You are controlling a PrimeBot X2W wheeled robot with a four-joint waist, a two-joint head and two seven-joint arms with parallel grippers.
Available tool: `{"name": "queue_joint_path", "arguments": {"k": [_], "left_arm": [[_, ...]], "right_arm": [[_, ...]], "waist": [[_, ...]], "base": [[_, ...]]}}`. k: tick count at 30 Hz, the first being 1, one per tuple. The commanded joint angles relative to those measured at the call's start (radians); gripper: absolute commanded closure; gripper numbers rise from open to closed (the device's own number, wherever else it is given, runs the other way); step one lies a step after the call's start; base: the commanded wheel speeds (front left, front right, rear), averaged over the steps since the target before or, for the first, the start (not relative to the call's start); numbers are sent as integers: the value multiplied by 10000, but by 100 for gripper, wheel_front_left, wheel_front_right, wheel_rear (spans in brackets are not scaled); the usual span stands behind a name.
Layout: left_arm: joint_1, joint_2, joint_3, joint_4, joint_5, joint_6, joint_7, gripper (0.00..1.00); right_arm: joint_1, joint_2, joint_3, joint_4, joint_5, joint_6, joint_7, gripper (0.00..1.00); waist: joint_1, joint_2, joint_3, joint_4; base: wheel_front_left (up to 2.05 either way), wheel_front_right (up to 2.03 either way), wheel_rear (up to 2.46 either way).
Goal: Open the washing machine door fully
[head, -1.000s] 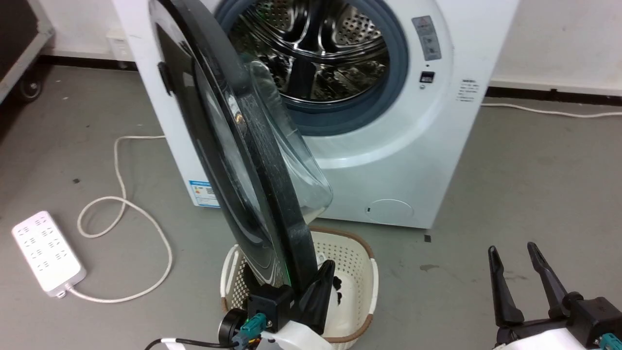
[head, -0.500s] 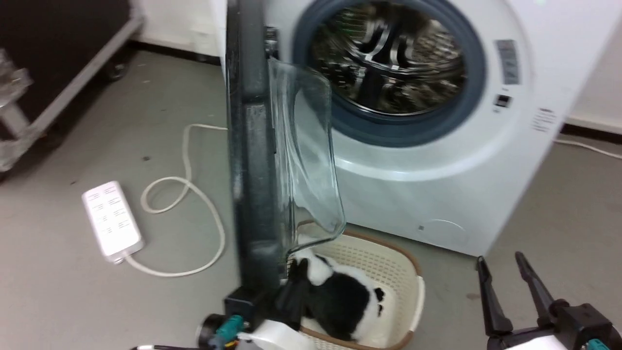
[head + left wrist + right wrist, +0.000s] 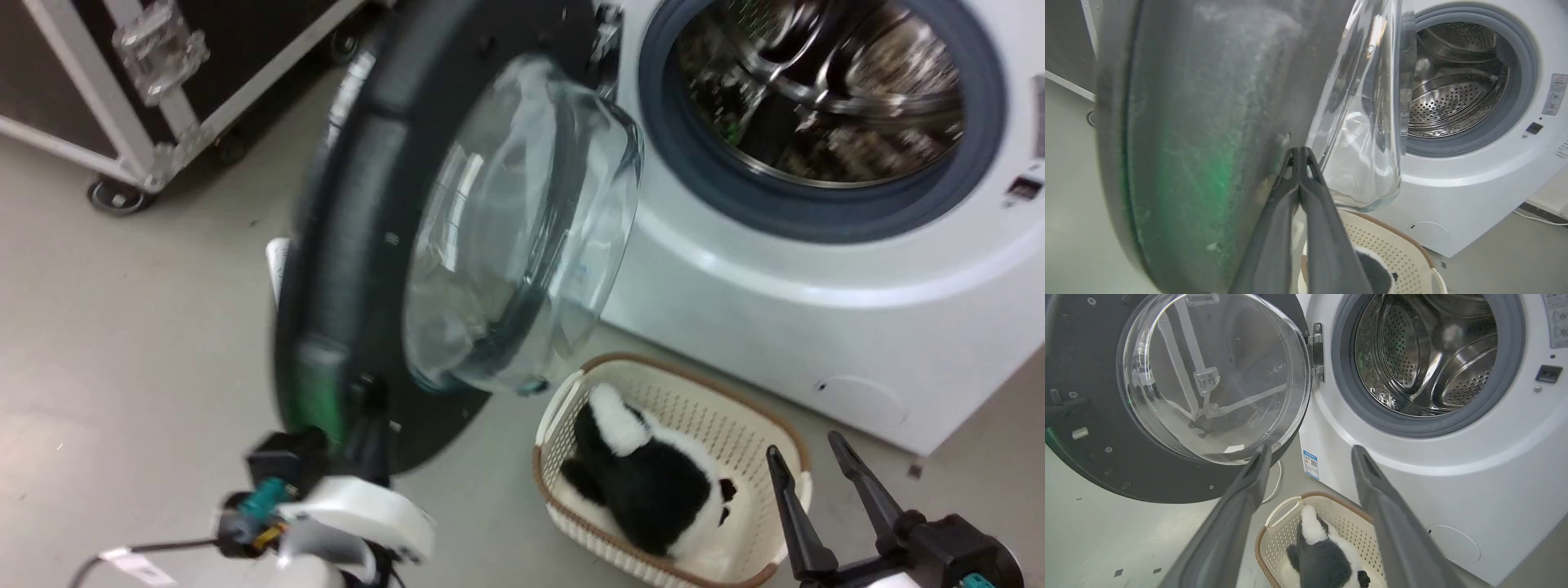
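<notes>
Head view has the washing machine door [image 3: 351,245] swung well out from the machine [image 3: 775,310] front, with the left gripper [image 3: 1299,152], fingers pinched together and empty, pressing the door's inner face near its lower rim. I judge the swing partly done: next, push outward toward the wheeled case [image 3: 122,122] across open floor [image 3: 122,343], the rim passing near the basket [image 3: 694,371]. The right gripper [image 3: 802,445] hangs spread wide beside that basket.
</notes>
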Motion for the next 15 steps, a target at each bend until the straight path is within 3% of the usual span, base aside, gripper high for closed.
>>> {"name": "queue_joint_path", "arguments": {"k": [1, 7, 11, 15], "left_arm": [[-239, 142, 190, 55, -75, 76, -12, 100], [-822, 682, 1093, 378, -519, 156, -1, 100], [-1446, 1345, 2095, 1011, -1009, 180, -19, 100], [-2012, 1788, 2532, 1616, -1223, -7, -36, 100]], "right_arm": [[-169, -158, 62, 0, -66, 8, -45, 0], [-490, -619, 242, -49, -60, 8, -45, 0], [-641, -1019, 152, -97, -20, 8, -45, 0], [-704, -1244, 48, -185, 14, 8, -33, 0]], "waist": [[-1, 1, 439, 244], [-1, 1, 1221, 100], [-1, 1, 1861, -228], [-1, 1, 2210, -412]], "base": [[0, 0, 0], [0, 0, 0], [0, 0, 0], [0, 0, 0]]}}
